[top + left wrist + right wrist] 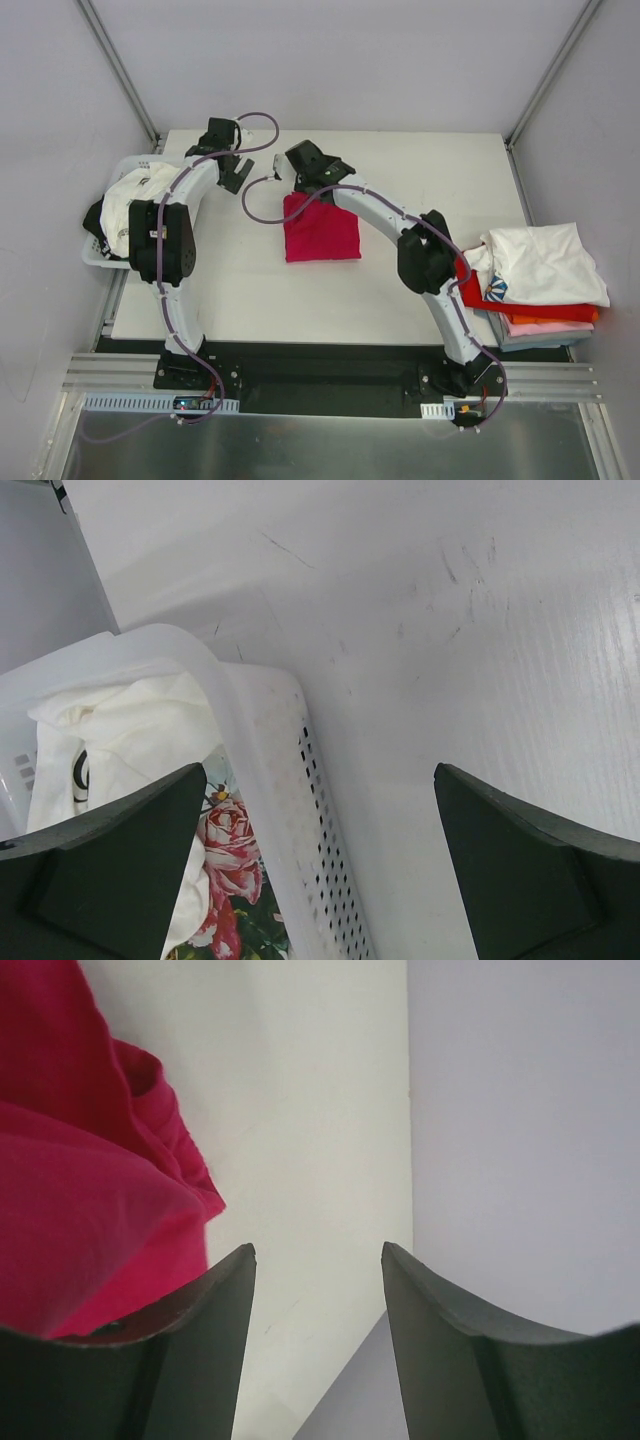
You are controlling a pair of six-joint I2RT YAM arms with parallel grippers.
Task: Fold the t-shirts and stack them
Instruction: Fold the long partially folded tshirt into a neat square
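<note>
A crimson-magenta t-shirt (320, 228) lies folded into a rough square on the white table (420, 170); it fills the left of the right wrist view (80, 1170). My right gripper (292, 176) is open and empty just beyond the shirt's far left corner, its fingers (220, 1340) over bare table. My left gripper (236, 168) is open and empty over the table beside the basket. Unfolded t-shirts, a white one (140, 195) and a rose-printed one (235, 855), lie in the basket. A stack of folded t-shirts (540, 275), white on top, then red and pink, sits at the right edge.
The white plastic basket (92, 255) stands at the table's left edge; its perforated wall (300, 810) runs between my left fingers. Grey walls and metal posts enclose the table on three sides.
</note>
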